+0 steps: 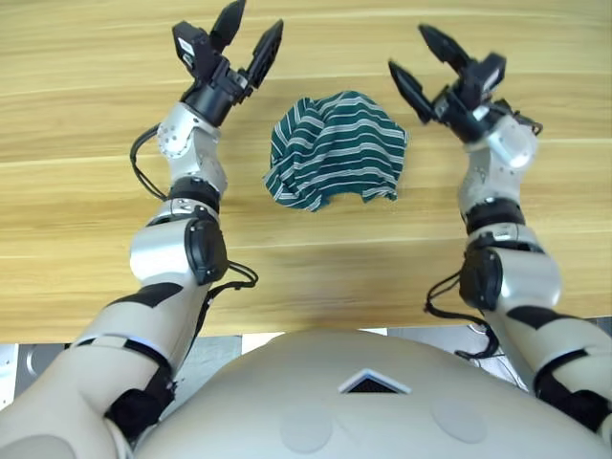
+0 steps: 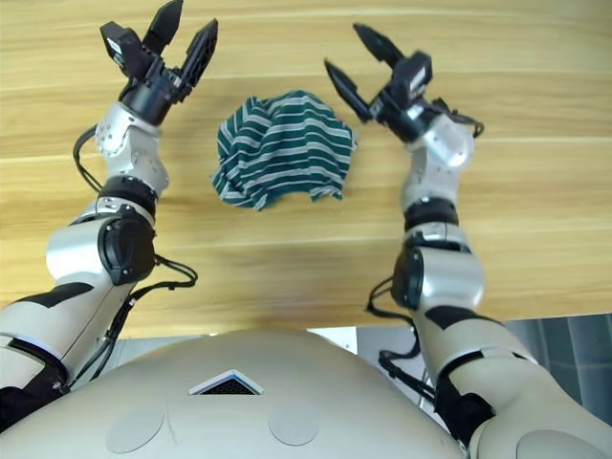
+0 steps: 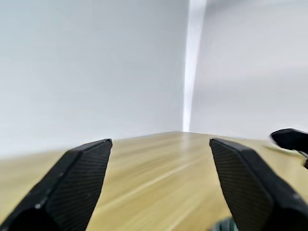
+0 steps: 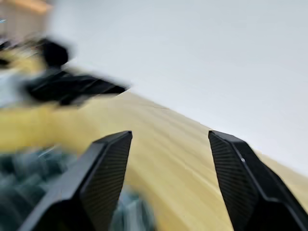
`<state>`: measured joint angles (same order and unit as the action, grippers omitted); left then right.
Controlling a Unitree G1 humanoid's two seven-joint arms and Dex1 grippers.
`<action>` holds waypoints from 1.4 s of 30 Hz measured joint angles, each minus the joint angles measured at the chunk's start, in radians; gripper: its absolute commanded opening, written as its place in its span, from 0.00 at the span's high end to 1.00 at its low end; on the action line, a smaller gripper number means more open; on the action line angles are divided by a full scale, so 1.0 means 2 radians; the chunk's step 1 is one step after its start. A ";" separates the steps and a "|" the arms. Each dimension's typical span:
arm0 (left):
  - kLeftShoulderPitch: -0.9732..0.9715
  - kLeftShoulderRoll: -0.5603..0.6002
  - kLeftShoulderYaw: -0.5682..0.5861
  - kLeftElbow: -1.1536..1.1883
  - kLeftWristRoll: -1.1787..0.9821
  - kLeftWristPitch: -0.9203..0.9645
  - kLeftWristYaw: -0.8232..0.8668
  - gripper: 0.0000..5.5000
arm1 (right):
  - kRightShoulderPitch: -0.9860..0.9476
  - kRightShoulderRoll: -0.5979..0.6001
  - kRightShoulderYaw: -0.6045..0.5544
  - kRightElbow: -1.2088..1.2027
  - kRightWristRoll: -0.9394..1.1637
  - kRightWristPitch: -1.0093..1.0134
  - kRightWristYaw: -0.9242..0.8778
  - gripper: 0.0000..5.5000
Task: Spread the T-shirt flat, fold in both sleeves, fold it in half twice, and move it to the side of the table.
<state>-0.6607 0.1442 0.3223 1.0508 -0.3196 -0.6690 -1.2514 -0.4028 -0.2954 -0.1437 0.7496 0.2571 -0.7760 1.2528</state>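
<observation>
Pale wooden worktop (image 1: 86, 191) carries the T-shirt (image 1: 335, 148) (dark green with white stripes), crumpled in a heap between the two arms. Left claw (image 1: 258, 14) and right claw (image 1: 405, 48) hover either side of it, neither touching the cloth, each with fingers spread wide, gripping nothing.

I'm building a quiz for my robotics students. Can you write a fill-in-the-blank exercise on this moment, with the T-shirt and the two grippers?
1. The dark green T-shirt has ____ stripes.
2. It lies bunched in a heap on the wooden table, ____ the left gripper and the right gripper.
3. Both grippers are ____ and hold nothing.

Missing words: white; between; open.
</observation>
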 measured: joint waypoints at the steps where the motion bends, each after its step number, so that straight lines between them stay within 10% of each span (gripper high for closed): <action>1: 0.024 0.009 -0.020 -0.040 -0.001 -0.008 -0.041 0.31 | 0.034 -0.021 0.017 -0.033 -0.002 -0.009 0.019 0.47; 9: 0.203 0.107 -0.163 -0.259 0.061 -0.054 -0.134 0.31 | 0.111 -0.092 0.115 -0.118 -0.160 -0.032 -0.034 0.47; 19: 0.169 0.168 -0.226 -0.208 0.363 -0.123 0.168 0.31 | 0.139 -0.125 0.183 -0.235 -0.114 -0.025 -0.078 0.47; 28: 0.242 0.254 -0.296 -0.351 0.054 -0.098 0.019 0.31 | 0.196 -0.203 0.169 -0.402 0.120 0.007 -0.019 0.47; 34: 0.257 0.287 -0.273 -0.459 -0.091 -0.036 -0.027 0.31 | 0.131 -0.161 0.140 -0.360 0.024 0.052 -0.116 0.47; 42: 0.194 0.231 -0.249 -0.392 0.121 -0.058 0.118 0.31 | 0.080 -0.130 0.162 -0.247 -0.205 0.056 -0.248 0.47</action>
<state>-0.2726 0.6067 -0.1752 0.2674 -0.0768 -0.7842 -1.0158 -0.2427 -0.5560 0.1805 0.2560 -0.1528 -0.6631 0.7568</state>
